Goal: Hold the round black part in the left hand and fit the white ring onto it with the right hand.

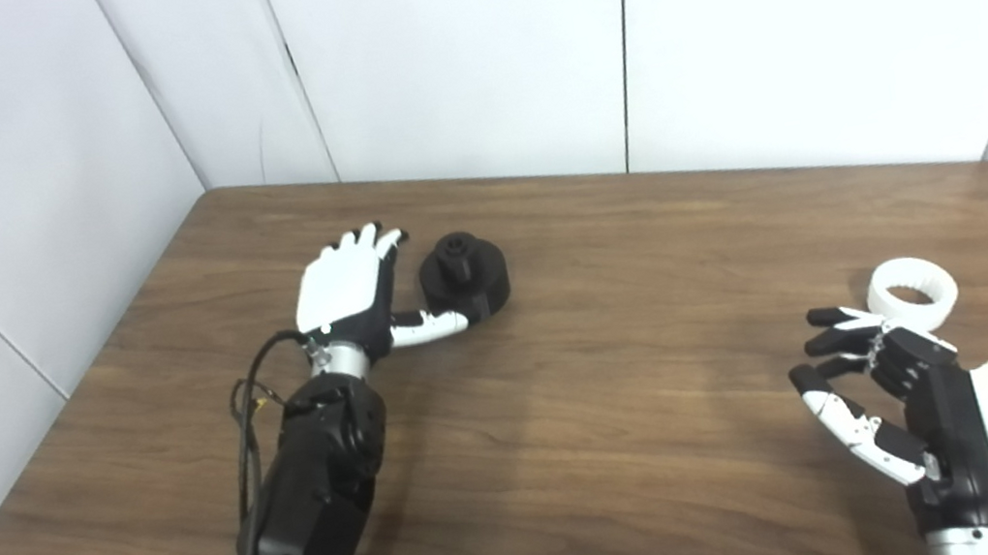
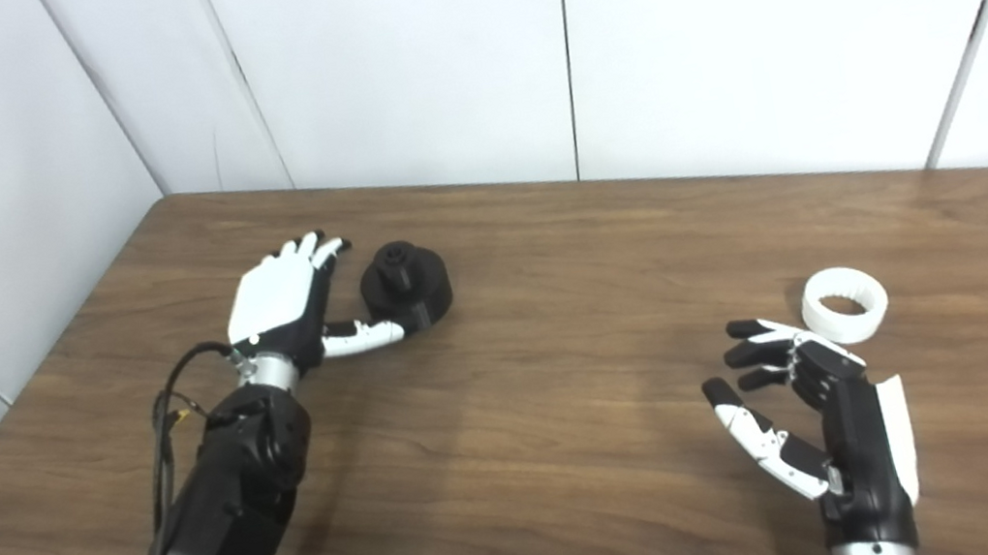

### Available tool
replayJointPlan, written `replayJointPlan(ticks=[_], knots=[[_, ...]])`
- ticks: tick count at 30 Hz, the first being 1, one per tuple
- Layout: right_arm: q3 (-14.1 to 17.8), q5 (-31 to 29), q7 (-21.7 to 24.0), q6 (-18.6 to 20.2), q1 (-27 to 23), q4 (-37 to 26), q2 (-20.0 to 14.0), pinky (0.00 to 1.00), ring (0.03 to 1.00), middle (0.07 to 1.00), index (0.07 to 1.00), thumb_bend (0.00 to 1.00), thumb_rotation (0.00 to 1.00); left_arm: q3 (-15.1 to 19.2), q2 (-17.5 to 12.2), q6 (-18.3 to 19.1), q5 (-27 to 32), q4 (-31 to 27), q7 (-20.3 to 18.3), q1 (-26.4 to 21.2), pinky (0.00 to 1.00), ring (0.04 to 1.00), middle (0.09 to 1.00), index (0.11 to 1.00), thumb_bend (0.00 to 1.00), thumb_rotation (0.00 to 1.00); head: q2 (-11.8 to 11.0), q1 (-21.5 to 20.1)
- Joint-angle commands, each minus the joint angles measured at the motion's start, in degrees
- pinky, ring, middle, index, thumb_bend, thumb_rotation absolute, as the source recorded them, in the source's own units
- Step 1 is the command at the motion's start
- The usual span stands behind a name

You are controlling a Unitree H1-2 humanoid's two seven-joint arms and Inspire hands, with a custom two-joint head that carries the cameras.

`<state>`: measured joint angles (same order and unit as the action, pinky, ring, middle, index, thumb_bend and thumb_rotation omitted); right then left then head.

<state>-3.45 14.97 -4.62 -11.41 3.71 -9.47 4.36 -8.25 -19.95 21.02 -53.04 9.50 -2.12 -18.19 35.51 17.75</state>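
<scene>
The round black part [image 1: 464, 276] with a raised hub stands on the wooden table [image 1: 632, 413], left of centre. My left hand [image 1: 351, 293] lies open just left of it, fingers stretched out, thumb reaching under the part's near side; whether it touches is unclear. The white ring [image 1: 912, 289] lies flat at the right of the table. My right hand [image 1: 904, 397] hovers open just in front and left of the ring, fingers curled loosely, holding nothing.
White wall panels [image 1: 460, 48] close in the table at the back and the left. The table's left edge [image 1: 63, 410] runs near my left arm. Bare wood lies between the two hands.
</scene>
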Motion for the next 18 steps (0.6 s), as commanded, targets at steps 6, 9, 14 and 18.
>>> replayJointPlan(ticks=[6,9,14,18], knots=[[-0.1,0.4,0.3,0.0,1.8,-2.5,-1.2,0.50,0.591,0.683,0.499,0.50,0.17,-1.2,-2.2,-0.7,0.8,1.5,1.2,-3.4,0.97,1.000,1.000,0.895,1.00,0.68,0.3,-0.1],[-0.2,0.7,0.1,0.1,1.8,-2.5,-1.2,0.50,0.590,0.681,0.499,0.50,0.17,-1.8,-2.2,-0.2,1.1,1.9,0.8,-3.6,0.96,1.000,1.000,0.896,1.00,0.68,0.3,-0.1],[-0.2,1.3,-0.1,-0.1,1.6,-2.2,-1.2,0.50,0.595,0.682,0.499,0.50,0.17,-2.4,-2.2,-0.7,1.7,3.2,2.0,-3.9,0.94,1.000,1.000,0.892,1.00,0.68,0.4,-0.3],[-0.2,1.2,-0.2,0.1,1.6,-2.2,-1.0,0.49,0.587,0.680,0.499,0.50,0.17,-2.7,-2.1,-0.9,2.3,3.9,2.4,-4.1,0.95,1.000,1.000,0.889,1.00,0.67,0.4,-0.4]])
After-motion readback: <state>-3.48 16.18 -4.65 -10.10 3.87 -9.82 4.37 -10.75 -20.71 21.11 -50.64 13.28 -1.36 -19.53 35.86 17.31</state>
